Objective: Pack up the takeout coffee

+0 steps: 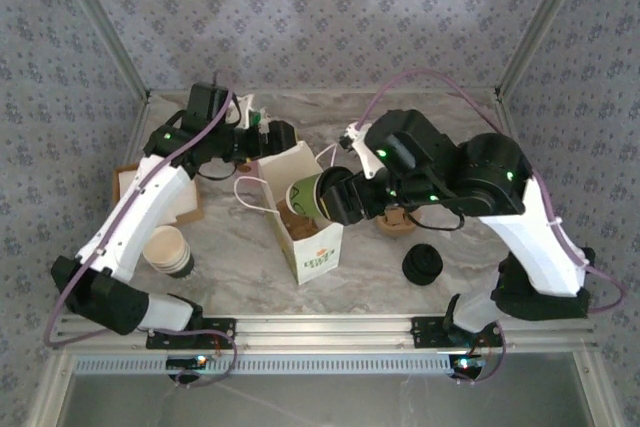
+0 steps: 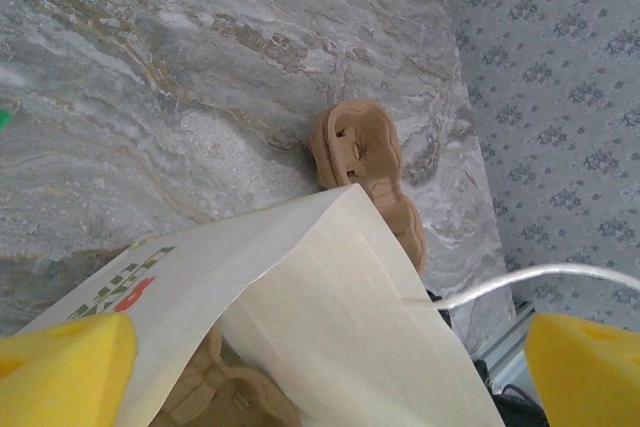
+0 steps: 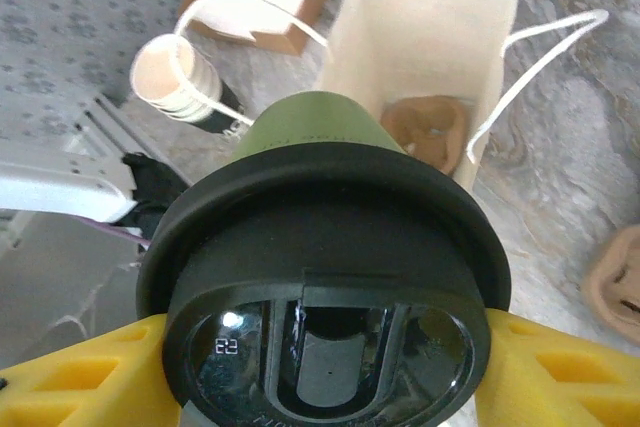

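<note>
The right claw (image 1: 330,199) pinches the coffee (image 1: 306,195) by its sides. The cup is tilted just above the open mouth of the white bag (image 1: 316,247), which stands mid-worktop (image 1: 240,257), with its black lid toward the claw. The left claw (image 2: 325,362) is spread wide at the bag's far edge, with the paper rim between its fingers but not clamped.

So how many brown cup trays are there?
2 trays: one inside the bag, one on the table right of it. The bag may hide more.
</note>
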